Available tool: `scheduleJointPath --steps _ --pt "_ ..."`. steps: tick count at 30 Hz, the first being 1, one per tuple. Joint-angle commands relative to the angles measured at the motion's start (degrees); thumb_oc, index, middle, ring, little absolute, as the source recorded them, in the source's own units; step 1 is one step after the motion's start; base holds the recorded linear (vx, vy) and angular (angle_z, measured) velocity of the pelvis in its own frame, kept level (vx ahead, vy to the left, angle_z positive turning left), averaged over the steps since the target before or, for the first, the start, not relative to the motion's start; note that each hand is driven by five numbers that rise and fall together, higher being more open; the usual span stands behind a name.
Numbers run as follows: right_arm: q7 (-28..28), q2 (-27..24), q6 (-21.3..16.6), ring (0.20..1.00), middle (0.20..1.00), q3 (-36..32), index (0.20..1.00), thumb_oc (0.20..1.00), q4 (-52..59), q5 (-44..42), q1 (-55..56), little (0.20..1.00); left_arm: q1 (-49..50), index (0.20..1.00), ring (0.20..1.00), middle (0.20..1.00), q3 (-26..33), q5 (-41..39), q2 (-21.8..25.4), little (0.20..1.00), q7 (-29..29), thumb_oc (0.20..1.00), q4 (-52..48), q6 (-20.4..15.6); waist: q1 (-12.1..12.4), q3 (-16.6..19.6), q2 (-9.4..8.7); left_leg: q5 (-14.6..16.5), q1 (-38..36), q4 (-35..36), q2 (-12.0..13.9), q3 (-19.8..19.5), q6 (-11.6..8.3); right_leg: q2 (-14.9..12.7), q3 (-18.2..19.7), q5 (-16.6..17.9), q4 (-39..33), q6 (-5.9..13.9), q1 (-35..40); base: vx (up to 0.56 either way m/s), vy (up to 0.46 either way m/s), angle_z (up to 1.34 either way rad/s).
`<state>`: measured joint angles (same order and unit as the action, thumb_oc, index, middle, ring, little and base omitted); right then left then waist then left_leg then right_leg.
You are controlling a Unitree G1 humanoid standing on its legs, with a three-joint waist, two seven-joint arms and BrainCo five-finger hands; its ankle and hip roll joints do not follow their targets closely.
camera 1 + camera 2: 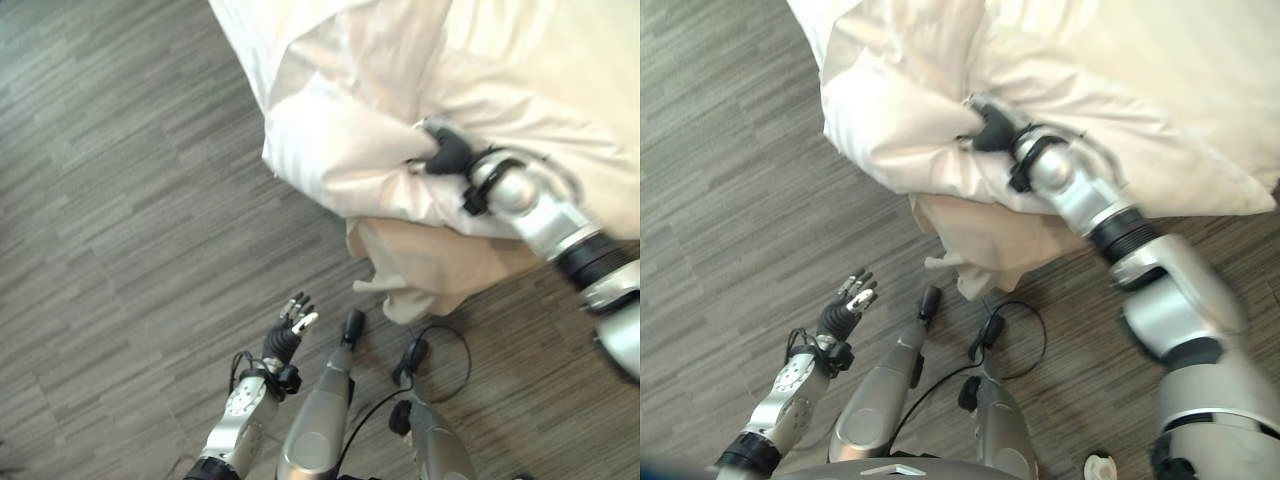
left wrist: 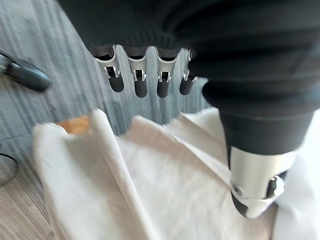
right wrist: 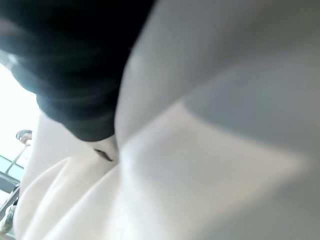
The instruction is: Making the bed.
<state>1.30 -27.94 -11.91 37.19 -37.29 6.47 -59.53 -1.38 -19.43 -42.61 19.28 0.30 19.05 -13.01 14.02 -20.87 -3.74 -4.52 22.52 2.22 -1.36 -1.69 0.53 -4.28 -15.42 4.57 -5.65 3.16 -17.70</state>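
Left eye view: right hand point(image 1: 448, 152) sat buried in white duvet point(image 1: 340, 130), fingers closing on it | left hand point(image 1: 290, 335) hung open over floor point(image 1: 120, 200), holding nothing.

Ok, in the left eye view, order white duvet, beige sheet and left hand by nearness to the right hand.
1. white duvet, the right hand against it.
2. beige sheet, hanging just below.
3. left hand, over the floor.

Cream duvet point(image 1: 340, 130) — grey-streaked floor point(image 1: 120, 200)
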Motion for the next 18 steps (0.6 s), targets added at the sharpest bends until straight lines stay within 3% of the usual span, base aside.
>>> scheduleJointPath --steps 1,6,7,10,12,18 --pt "-7.72 8.16 3.95 0.2 0.2 16.53 0.2 0.2 -1.83 12.99 17.8 0.2 1.82 1.0 1.0 1.0 1.75 0.9 -0.81 1.0 2.37 1.0 -0.99 -2.41 0.63 -0.36 0.71 -2.11 -3.24 2.69 0.9 -1.05 -1.79 -3.49 4.34 3.91 0.65 4.4 1.72 0.07 -0.027 -0.27" --pt "-10.6 15.17 3.99 0.2 0.2 20.67 0.2 0.2 -3.53 21.96 23.89 0.2 3.03 1.0 1.0 1.0 5.22 2.14 -0.03 1.0 3.69 1.0 -0.85 -2.48 0.24 1.03 1.6 -1.2 -7.05 2.61 0.39 -1.29 -0.93 -4.19 4.15 2.01 2.91 4.09 4.71 0.04 -0.003 -0.06" --pt "-13.46 17.8 3.88 0.2 0.2 21.92 0.2 0.2 -2.19 22.56 26.13 0.2 3.67 1.0 1.0 1.0 7.18 2.53 0.65 1.0 4.14 1.0 -1.28 -2.5 0.46 1.79 2.06 -0.98 -8.78 2.56 0.23 -1.62 -0.72 -4.4 3.93 1.01 3.93 3.82 6.06 0.0 0.0 0.0" --pt "-16.44 19.26 3.44 0.2 0.2 23.56 0.2 0.2 1.67 21.78 26.18 0.2 4.14 1.0 1.0 1.0 8.85 2.48 1.3 1.0 4.39 1.0 -2.31 -2.43 0.41 2.58 2.0 -0.67 -10.52 2.55 0.09 -2.14 -0.59 -4.36 3.73 0.02 4.69 3.74 7.65 0.03 -0.03 0.05" --pt "-20.83 20.74 3.55 0.2 0.2 25.09 0.2 0.2 6.05 19.0 26.18 0.2 5.46 1.0 1.0 1.0 12.13 2.86 2.49 1.0 4.46 1.0 -4.43 -2.14 0.66 5.1 1.38 0.08 -13.69 2.67 0.01 -2.32 -0.42 -4.6 3.27 -1.09 5.14 3.57 10.89 0.08 -0.042 0.22" --pt "-22.05 21.45 4.92 0.2 0.2 24.62 0.2 0.2 3.46 17.57 27.81 0.2 6.91 1.0 1.0 1.0 14.11 2.93 2.75 1.0 3.77 1.0 -4.25 -1.29 0.18 8.0 0.53 0.91 -16.74 2.69 0.39 -2.26 -0.36 -4.21 3.24 -1.91 5.0 3.53 13.99 0.04 -0.025 0.03"
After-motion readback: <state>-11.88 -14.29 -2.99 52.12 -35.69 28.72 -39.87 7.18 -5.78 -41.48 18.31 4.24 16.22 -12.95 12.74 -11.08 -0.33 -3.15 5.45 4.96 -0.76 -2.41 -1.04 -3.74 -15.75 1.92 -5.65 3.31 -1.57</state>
